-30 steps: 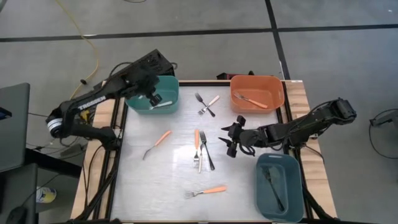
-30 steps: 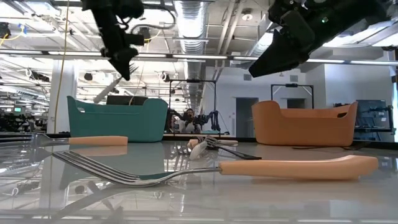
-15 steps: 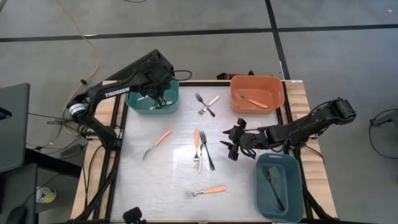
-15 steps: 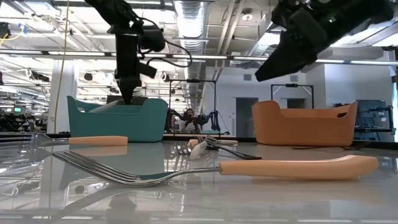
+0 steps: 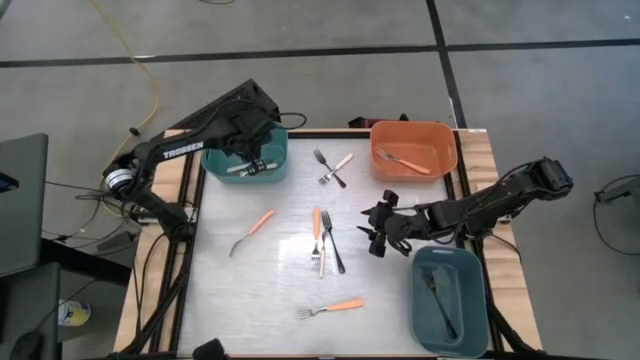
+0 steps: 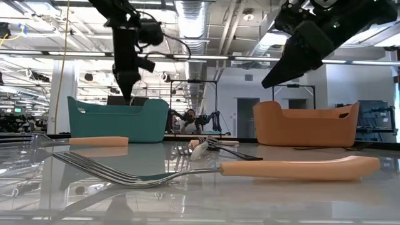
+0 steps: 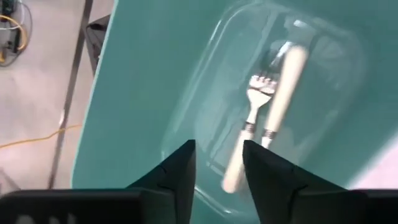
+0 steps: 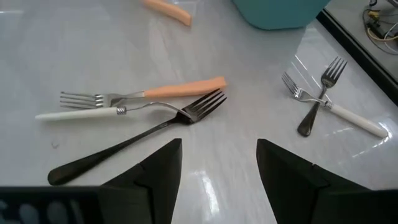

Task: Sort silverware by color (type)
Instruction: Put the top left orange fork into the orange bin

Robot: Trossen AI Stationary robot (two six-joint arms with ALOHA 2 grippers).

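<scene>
My left gripper (image 5: 248, 158) hangs open over the teal bin (image 5: 210, 172) at the table's far left. On the bin's floor lie two white-handled forks (image 7: 286, 81), side by side, below the fingers and untouched. My right gripper (image 5: 368, 230) hovers open above the table right of centre. Just beyond its fingers lie a black fork (image 8: 143, 137), an orange-handled fork (image 8: 180, 88) and a white-handled fork (image 8: 74, 114), which cross one another. A dark fork and a white-handled fork (image 5: 333, 167) lie crossed at the far middle. More orange-handled forks (image 5: 252, 231) (image 5: 330, 307) lie singly on the table.
An orange bin (image 5: 440, 135) at the far right holds an orange-handled fork (image 5: 403, 160). A blue-grey bin (image 5: 475, 290) at the near right holds a dark fork (image 5: 438, 300). In the low view the near orange fork (image 6: 294, 167) lies close to the camera.
My left gripper came down over the teal bin with a white-handled fork and let it go. That fork now lies on the bin's floor beside the other white-handled one.
</scene>
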